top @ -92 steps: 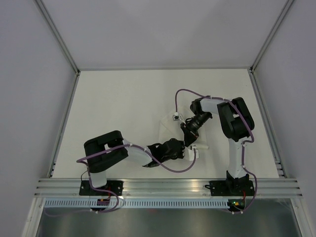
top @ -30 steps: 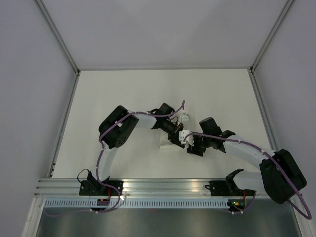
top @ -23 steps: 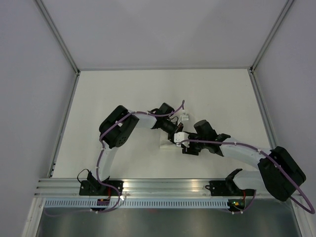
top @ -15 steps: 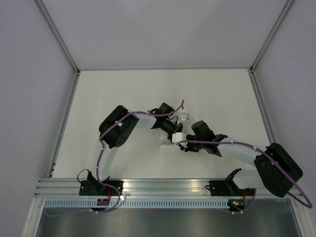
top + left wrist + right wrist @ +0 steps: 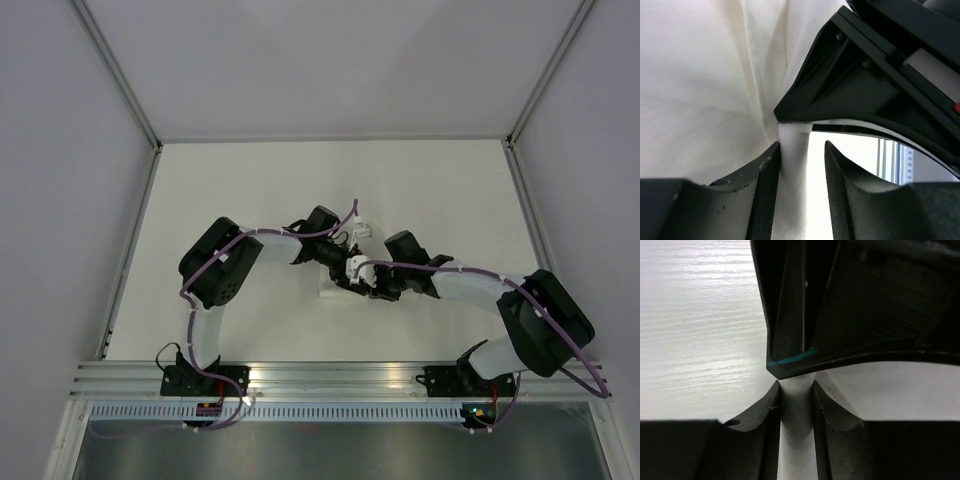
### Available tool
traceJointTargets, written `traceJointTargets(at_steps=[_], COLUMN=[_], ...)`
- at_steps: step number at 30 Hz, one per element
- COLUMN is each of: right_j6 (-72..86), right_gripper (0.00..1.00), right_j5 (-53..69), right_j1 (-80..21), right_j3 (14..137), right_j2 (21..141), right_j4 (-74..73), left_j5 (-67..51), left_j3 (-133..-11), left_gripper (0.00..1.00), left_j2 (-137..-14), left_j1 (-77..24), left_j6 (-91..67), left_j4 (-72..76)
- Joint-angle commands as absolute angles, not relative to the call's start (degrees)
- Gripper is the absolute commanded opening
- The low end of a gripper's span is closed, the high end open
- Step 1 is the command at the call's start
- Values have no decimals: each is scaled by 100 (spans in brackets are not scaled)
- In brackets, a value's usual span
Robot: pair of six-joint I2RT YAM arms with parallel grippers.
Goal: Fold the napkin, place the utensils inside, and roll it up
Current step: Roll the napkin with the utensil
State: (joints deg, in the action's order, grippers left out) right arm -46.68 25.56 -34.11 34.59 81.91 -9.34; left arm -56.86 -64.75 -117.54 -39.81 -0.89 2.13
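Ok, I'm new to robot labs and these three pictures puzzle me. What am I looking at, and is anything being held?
Two robot arms are bolted at the near edge of a pale table. The wide picture looks down from above; the other two come from cameras on each wrist, so dark fingers fill them. Both arms meet over a white cloth, the napkin. The right gripper pinches a fold of it. The left gripper straddles a fold too, with a gap beside it, so it looks open.
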Motion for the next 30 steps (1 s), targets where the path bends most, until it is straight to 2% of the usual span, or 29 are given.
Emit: traceJointTargets(at_steps=[1, 10, 13, 17, 22, 27, 30], right_j6=[-5026, -5721, -5950, -6126, -6275, -6232, -6231], right_gripper=[6, 5, 5, 4, 5, 5, 5], right_j5=[3049, 3972, 4113, 4227, 4324, 4315, 4298], right_j1=[-3077, -2497, -2374, -2233, -2092, -2039, -2022], right_j3=[3831, 5078, 5439, 5888, 6432, 6714, 6881], right_j2=[8769, 9938, 10369, 10889, 11433, 11733, 11873], right_j4=[-2177, -3715, -4130, -4534, -5088, -5299, -5413], left_j5=[-4977, -3368, -2656, -2049, -872, 260, 535], left_j3=[-6329, -4986, -4398, -3438, -2804, -2988, -3225], left_gripper=[45, 42, 37, 36, 37, 40, 42], left_j2=[-11312, -9986, -9450, -8790, -8280, -8542, -8867], left_j1=[-3911, -3648, -3647, -3700, -4411, -5543, -5975], left_j6=[-404, -1072, -1143, -1169, -13, 1360, 1985], left_j4=[649, 2213, 2846, 4181, 4826, 4500, 4342])
